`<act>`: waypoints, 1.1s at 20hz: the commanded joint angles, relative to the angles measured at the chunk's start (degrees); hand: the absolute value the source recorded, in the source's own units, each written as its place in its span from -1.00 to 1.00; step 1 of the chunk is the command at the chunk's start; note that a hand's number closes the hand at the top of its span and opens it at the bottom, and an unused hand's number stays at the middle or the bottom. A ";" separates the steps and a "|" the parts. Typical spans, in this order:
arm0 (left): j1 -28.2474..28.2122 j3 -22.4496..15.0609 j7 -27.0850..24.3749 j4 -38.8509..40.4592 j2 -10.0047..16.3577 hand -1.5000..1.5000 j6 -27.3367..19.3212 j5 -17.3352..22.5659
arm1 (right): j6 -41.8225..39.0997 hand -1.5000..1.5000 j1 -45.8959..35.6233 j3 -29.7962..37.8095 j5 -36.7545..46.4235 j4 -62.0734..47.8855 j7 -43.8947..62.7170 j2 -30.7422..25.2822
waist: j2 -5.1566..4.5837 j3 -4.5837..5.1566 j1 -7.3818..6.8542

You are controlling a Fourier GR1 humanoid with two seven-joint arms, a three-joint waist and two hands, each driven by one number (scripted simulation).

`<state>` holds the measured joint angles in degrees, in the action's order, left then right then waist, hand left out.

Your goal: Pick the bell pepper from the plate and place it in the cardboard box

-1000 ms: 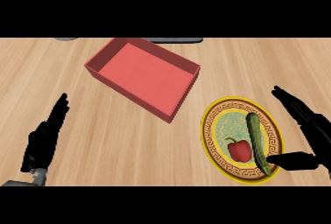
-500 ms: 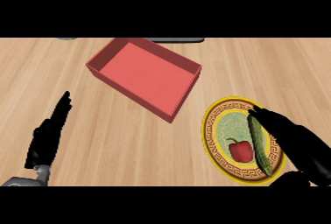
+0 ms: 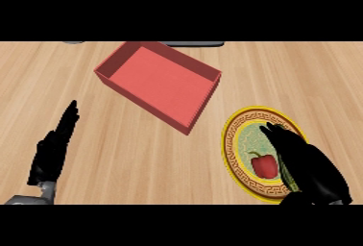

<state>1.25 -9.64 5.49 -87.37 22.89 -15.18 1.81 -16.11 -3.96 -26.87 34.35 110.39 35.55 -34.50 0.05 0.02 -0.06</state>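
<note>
A red bell pepper (image 3: 264,165) with a green stem lies on a yellow-rimmed plate (image 3: 236,126) at the right of the counter. My right hand (image 3: 308,166) is down at the plate's right half with fingers curling closed, just right of the pepper and hiding a green vegetable (image 3: 285,174) beneath it. The box (image 3: 159,81), red inside and open-topped, sits at upper centre, up and left of the plate. My left hand (image 3: 51,153) rests open at the lower left, fingers pointing up.
A dark object (image 3: 194,43) lies at the counter's far edge behind the box. Bare wood spans between the left hand and the plate.
My right hand has slid left from the plate's right edge to over the plate, now covering the green vegetable. The left hand has crept slightly upward.
</note>
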 commanded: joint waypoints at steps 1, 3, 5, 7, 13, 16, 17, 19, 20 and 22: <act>-0.73 1.58 -4.25 4.14 -1.58 0.00 2.77 -0.85 | -1.16 -1.00 2.72 2.00 2.92 -1.57 -2.13 0.98 | -0.03 -0.01 0.16; -1.15 2.80 -0.86 -0.36 -1.50 0.00 1.45 -2.15 | -0.70 -1.00 1.95 0.27 6.30 -4.62 -1.27 4.91 | -0.01 -0.02 -0.01; 0.21 4.10 -2.94 3.44 -2.50 0.00 4.30 -1.17 | -1.38 -1.00 0.72 0.38 8.08 -6.99 -1.93 7.24 | -0.05 -0.01 0.01; -1.17 3.31 0.08 -0.59 -3.90 0.00 3.00 -3.78 | -2.24 -1.00 3.01 4.02 7.37 -6.70 -6.26 5.75 | -0.02 -0.03 0.05; -1.09 4.38 2.23 -2.54 -5.50 0.00 4.65 -5.99 | -3.62 -1.00 6.86 6.70 10.17 -3.71 -9.50 5.67 | 0.01 -0.03 0.14; -3.85 5.98 -1.34 -2.08 -6.02 0.00 5.72 -6.51 | -2.92 -1.00 6.85 4.24 14.62 -4.71 -7.17 9.97 | 0.01 -0.02 0.08; 0.16 5.52 1.04 -0.51 -6.68 0.00 5.54 -7.46 | -0.30 -1.00 4.57 3.40 15.65 -9.61 -8.23 13.22 | -0.04 -0.03 0.08; -1.50 8.05 -0.59 -0.71 -5.73 0.00 7.94 -6.26 | -1.87 -1.00 1.22 5.46 15.78 -13.52 -10.01 14.57 | -0.04 -0.02 -0.06; -2.59 7.03 -2.78 -0.32 -7.84 0.00 6.22 -8.28 | -2.56 -1.00 3.40 5.87 16.10 -9.95 -9.28 14.45 | -0.02 -0.02 0.03; -0.78 5.67 1.36 -1.02 -9.03 0.00 5.27 -10.08 | -3.72 -1.00 2.74 8.84 14.44 -10.16 -11.15 13.36 | -0.03 -0.03 0.07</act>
<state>-0.37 -2.96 4.77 -87.73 16.20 -8.76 -5.37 -18.88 -0.16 -21.42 49.03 101.64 26.87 -21.63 0.02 -0.01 -0.02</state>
